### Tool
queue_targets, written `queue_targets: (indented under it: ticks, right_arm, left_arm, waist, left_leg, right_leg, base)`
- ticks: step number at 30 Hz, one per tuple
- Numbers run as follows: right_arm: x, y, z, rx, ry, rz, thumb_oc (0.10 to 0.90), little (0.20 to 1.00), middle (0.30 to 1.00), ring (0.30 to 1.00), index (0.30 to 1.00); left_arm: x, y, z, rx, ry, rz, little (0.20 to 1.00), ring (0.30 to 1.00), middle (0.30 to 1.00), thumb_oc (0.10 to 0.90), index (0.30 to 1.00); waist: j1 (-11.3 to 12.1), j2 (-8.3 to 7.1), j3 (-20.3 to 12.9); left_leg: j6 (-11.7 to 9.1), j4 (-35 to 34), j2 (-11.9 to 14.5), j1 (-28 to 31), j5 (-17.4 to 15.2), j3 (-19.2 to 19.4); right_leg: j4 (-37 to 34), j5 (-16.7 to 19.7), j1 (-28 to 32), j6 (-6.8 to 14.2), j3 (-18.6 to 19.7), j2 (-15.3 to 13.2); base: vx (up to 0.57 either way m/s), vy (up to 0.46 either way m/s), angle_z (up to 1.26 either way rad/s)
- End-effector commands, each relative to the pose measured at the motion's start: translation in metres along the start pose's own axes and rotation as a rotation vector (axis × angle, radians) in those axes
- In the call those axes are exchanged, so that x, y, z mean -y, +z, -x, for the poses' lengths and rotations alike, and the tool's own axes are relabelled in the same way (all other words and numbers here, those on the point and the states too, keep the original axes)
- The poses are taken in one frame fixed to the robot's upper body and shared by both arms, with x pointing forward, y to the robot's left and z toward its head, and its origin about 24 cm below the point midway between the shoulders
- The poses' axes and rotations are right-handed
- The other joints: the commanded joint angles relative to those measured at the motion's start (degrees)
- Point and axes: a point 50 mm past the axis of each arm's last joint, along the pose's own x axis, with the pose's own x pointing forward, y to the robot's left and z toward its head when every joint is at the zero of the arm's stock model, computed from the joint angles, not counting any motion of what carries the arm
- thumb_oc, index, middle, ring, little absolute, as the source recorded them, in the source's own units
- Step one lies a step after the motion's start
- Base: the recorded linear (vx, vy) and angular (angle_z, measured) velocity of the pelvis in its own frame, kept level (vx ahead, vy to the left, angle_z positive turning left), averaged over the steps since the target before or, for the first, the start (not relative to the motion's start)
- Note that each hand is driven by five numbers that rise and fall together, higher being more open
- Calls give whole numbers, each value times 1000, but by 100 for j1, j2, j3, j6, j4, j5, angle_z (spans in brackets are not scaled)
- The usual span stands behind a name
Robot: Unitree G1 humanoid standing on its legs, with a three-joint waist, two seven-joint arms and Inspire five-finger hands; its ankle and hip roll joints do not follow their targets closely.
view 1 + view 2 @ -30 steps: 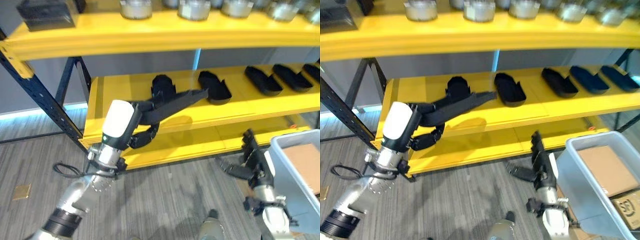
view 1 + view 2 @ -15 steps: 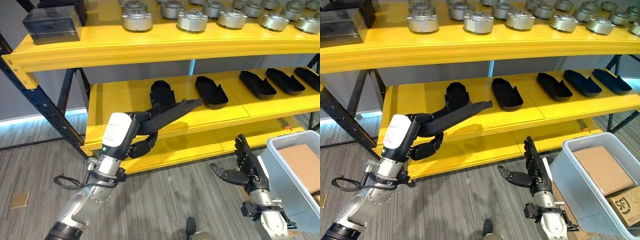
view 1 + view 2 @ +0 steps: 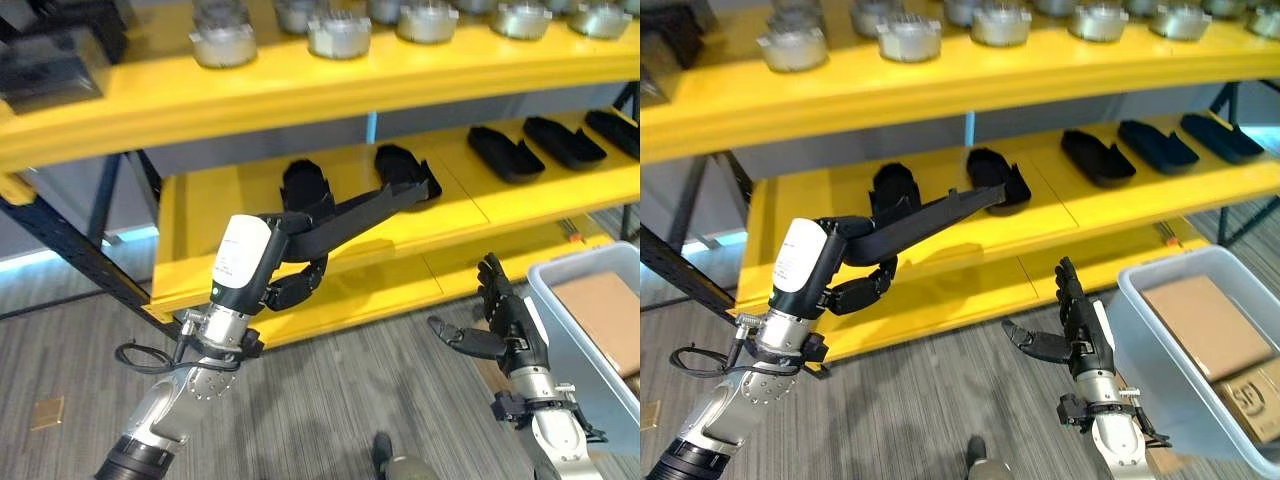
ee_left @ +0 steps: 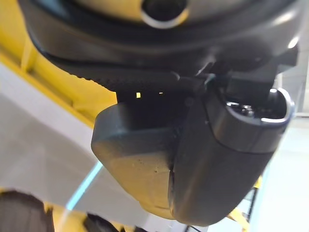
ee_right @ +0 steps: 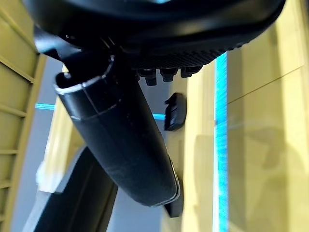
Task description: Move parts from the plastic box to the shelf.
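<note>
My left hand (image 3: 295, 283) is shut on a long black part (image 3: 360, 210), held out level over the yellow shelf's middle level (image 3: 220, 220). The part's far tip reaches the second of several black parts (image 3: 398, 162) lying in a row there, next to another one (image 3: 303, 185). My right hand (image 3: 508, 325) hangs open and holds nothing, low over the floor, just left of the grey plastic box (image 3: 1165, 375). A brown cardboard piece (image 3: 600, 312) lies in the box.
The top shelf level (image 3: 300, 80) carries a row of silver round parts (image 3: 338, 33) and a dark box (image 3: 55, 60) at its left end. A black diagonal shelf brace (image 3: 70, 255) stands at the left. More black parts (image 3: 560, 140) lie to the right.
The camera has shifted. My left hand has swung the black part's tip to the right and further in, up to the second part on the shelf. The right hand stays open.
</note>
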Motion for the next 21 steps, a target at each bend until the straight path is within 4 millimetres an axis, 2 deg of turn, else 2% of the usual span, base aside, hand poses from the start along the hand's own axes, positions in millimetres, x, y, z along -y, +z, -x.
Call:
queue_targets:
  ticks: [1,4,5,6,7,10,13,14,16,18,21]
  right_arm:
    - [-7,46,-13,276,57,-6,900,1000,1000,1000,1000]
    - [-9,42,-9,260,50,-17,900,1000,1000,1000,1000]
    - [-10,41,-7,257,49,-21,900,1000,1000,1000,1000]
    - [-8,38,-4,239,28,-30,900,1000,1000,1000,1000]
    - [-8,38,-3,238,27,-31,900,1000,1000,1000,1000]
    - [-8,34,-2,219,12,-27,900,1000,1000,1000,1000]
    - [-10,32,-2,209,19,-27,900,1000,1000,1000,1000]
    - [-10,30,-2,197,22,-23,900,1000,1000,1000,1000]
    - [-10,29,-1,190,20,-27,900,1000,1000,1000,1000]
    - [-7,27,0,175,8,-19,900,1000,1000,1000,1000]
    - [-5,27,1,172,1,-10,900,1000,1000,1000,1000]
  left_arm:
    - [-49,14,-24,127,299,14,300,300,300,400,300]
    - [-49,13,-24,132,298,21,300,300,300,400,300]
    - [-49,13,-24,131,293,24,300,300,300,400,300]
    - [-49,12,-25,130,295,31,300,300,300,400,300]
    - [-49,12,-25,130,293,32,300,300,300,400,300]
    - [-51,13,-28,147,291,1,300,300,300,400,300]
    - [-53,13,-29,154,290,-24,300,300,300,400,300]
    - [-55,13,-29,156,292,-46,300,300,300,400,300]
    - [-57,12,-28,151,297,-57,300,300,300,400,300]
    - [-61,12,-29,157,313,-77,300,300,300,400,300]
    - [-65,11,-29,153,338,-96,300,300,300,400,300]
  waist:
    - [-51,212,-187]
    - [-48,384,-254]
    - [-34,378,-266]
    - [-56,364,-294]
    - [-57,345,-285]
    - [-49,204,-359]
    - [-23,93,-410]
    - [6,-1,-466]
    - [26,-54,-497]
    - [80,-173,-558]
    - [100,-242,-607]
  left_leg:
    - [-420,-596,552,-53,1350,127]
    - [-462,-588,433,32,1172,329]
    - [-448,-564,359,72,1122,352]
    - [-401,-463,195,44,878,411]
    - [-387,-433,171,49,847,407]
    - [-284,-225,-177,79,350,435]
    - [-209,-166,-348,137,173,496]
    - [-153,-122,-447,183,53,524]
    - [-133,-89,-481,200,8,545]
    - [-88,63,-515,186,-118,507]
    - [-66,172,-543,186,-185,458]
  right_leg:
    - [525,-324,173,548,180,-359]
    - [513,-282,108,656,290,-467]
    - [416,-234,191,695,312,-529]
    - [155,-122,443,761,322,-716]
    - [106,-100,488,776,317,-743]
    - [-395,229,863,912,312,-1097]
    - [-516,443,912,996,347,-1234]
    - [-545,582,935,1063,362,-1318]
    - [-564,602,961,1088,368,-1350]
    - [-531,618,1049,1116,304,-1404]
    - [-505,630,1125,1134,234,-1427]
  base:
    - [64,146,-33]
    - [135,234,-23]
    - [254,302,-10]
    - [193,244,-7]
    - [227,293,3]
    - [149,210,7]
    - [73,115,-6]
    - [89,128,-11]
    - [67,90,-7]
    - [72,78,-1]
    - [72,40,2]
